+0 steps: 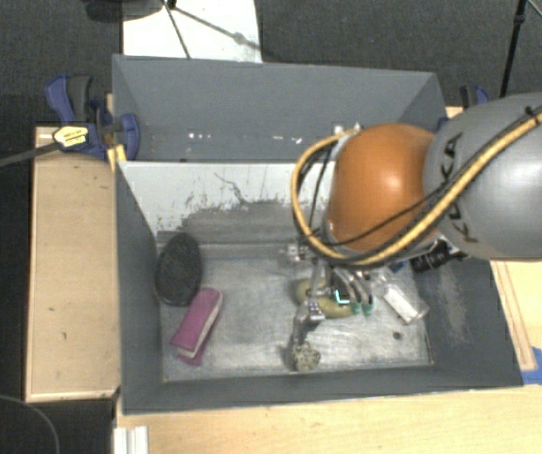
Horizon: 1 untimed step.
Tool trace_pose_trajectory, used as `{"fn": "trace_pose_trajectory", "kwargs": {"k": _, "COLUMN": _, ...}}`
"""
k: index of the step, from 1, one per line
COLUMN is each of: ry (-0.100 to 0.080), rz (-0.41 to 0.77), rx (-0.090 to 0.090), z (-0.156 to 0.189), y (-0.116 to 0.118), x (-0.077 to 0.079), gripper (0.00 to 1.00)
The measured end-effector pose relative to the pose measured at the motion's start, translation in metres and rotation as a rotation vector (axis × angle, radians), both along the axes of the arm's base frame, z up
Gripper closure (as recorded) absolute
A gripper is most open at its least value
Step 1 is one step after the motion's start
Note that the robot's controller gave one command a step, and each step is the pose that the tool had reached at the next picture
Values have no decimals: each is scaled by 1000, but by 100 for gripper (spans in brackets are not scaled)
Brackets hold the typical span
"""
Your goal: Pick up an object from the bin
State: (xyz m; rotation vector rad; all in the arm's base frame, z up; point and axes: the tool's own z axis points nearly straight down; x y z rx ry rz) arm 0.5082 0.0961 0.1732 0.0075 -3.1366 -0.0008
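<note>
Hovering gripper (305, 333) just over a small grey-brown lump (302, 357), lower centre of the frame.
Whether it is open or closed cannot be told.

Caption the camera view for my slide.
Tool low in the grey bin, right of a black oval object and purple block.

We see the bin (271, 112) evenly lit, small glints along its back wall, dim shade at its left wall.
</note>
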Motion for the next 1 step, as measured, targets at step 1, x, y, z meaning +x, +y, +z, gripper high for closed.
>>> {"fn": "trace_pose_trajectory", "kwargs": {"k": 1, "ry": -3, "rz": 53, "rx": -3, "z": -57, "y": -57, "x": 32, "gripper": 0}}
